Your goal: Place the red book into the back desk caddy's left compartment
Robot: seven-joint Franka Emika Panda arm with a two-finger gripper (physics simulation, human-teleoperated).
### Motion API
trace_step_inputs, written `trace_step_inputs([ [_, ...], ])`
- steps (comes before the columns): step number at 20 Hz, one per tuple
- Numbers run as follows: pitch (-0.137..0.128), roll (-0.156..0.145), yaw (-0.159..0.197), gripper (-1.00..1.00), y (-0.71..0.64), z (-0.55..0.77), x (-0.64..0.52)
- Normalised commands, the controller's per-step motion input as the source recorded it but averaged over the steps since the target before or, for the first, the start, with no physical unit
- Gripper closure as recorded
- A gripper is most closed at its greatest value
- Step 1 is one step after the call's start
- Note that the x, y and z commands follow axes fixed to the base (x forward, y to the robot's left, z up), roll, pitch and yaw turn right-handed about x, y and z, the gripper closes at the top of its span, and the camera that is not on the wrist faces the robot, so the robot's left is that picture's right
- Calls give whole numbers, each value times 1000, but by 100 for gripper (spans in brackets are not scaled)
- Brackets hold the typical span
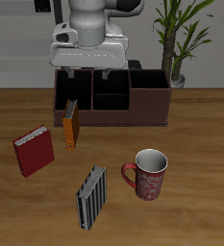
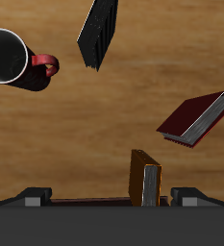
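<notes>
The red book (image 1: 33, 151) stands upright on the table, well in front of the caddy and toward the table's side; it also shows in the wrist view (image 2: 195, 117). The back desk caddy (image 1: 147, 110) is a long dark reddish-brown box at the table's back. Its left compartment (image 1: 75, 94) is the end section nearest the red book, partly hidden by the gripper. My gripper (image 1: 88, 77) hangs above that end of the caddy, open and empty. In the wrist view the gripper (image 2: 112, 199) shows both fingertips (image 2: 32, 197) spread wide.
A thin orange book (image 1: 71, 125) stands upright just in front of the caddy, also seen in the wrist view (image 2: 144, 178). A grey black-striped book (image 1: 91, 197) lies near the front edge. A red patterned mug (image 1: 149, 173) stands beside it. A potted plant (image 1: 176, 43) stands behind the caddy.
</notes>
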Motion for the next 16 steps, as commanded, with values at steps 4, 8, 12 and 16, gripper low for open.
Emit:
trace_step_inputs([
  [4,-19,-44,-36,-100,-717,-12,89],
  [8,15,-49,-10,-100,-782,-145,138],
  [12,35,-6,-13,-100,-753,-307,178],
  [16,-26,-11,-17,-100,-481,-182,71],
])
